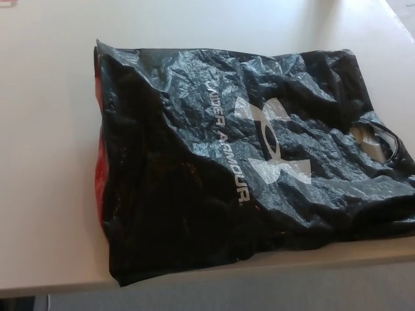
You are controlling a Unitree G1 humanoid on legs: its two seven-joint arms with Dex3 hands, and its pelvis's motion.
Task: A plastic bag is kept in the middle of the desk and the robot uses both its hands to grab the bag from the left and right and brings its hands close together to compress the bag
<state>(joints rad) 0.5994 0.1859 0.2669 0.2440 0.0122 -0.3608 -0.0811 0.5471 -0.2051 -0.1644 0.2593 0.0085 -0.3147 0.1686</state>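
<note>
1. Head view: I see the plastic bag (253, 162) lying flat and crinkled on the pale desk (45, 162). It fills the middle of the picture and runs off toward 3 o'clock.
2. The bag is black with a white logo and lettering across its centre. A red strip shows along its edge at 9 o'clock. Its cut-out handle (376, 142) sits at 3 o'clock.
3. The bag's corner at 7 o'clock hangs slightly over the desk's near edge, which crosses the bottom of the picture.
4. Neither my left hand nor my right hand shows anywhere here, so I cannot tell whether the fingers are apart or together.
5. Progress, as I judge it: nothing is done yet. The bag lies spread wide and shows no sign of being squeezed from its sides.
6. Left to do: bring one hand in at 9 o'clock and the other at 3 o'clock, take hold of both edges, then draw them together to bunch the bag.
</note>
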